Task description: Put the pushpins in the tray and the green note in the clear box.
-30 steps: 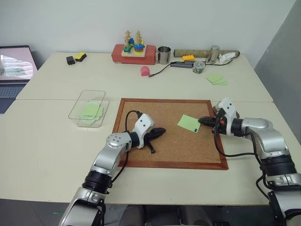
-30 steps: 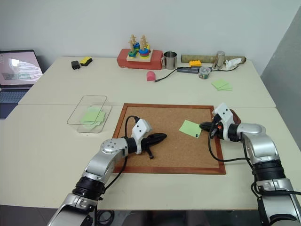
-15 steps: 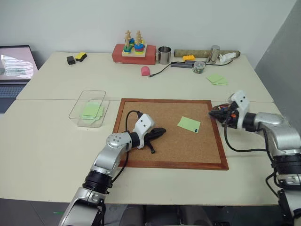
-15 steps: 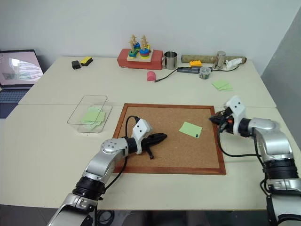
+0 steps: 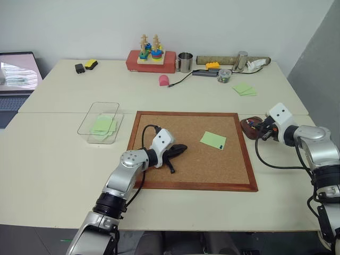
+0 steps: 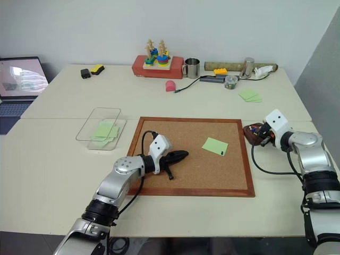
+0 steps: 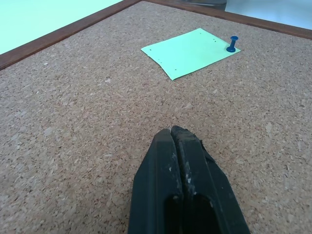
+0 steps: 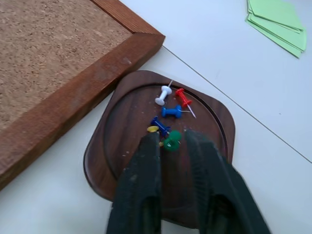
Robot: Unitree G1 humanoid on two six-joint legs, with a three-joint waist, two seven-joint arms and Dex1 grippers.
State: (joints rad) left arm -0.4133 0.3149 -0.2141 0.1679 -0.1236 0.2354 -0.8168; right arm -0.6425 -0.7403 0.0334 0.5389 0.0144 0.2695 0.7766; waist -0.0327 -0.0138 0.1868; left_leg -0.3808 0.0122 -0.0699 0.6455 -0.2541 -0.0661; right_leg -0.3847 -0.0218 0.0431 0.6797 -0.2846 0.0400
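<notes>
I see the right gripper (image 8: 170,141) over the tray (image 8: 122,161), jaws parted a little, grasping nothing. Six pushpins (image 8: 168,113) lie in the tray, just off the cork board's (image 5: 180,175) right edge. Left gripper (image 7: 178,139) rests mid-board, jaws clenched, empty. The note (image 5: 213,140) lies on the board's right half, one blue pin (image 7: 232,45) at its corner. The box (image 5: 90,125) sits off the board's left edge.

We see a pale table (image 5: 64,159) carrying a cork board (image 5: 191,183) at centre, a clear box (image 5: 87,125) left, a tray (image 5: 248,127) right, and a laptop (image 5: 16,79) far left.
</notes>
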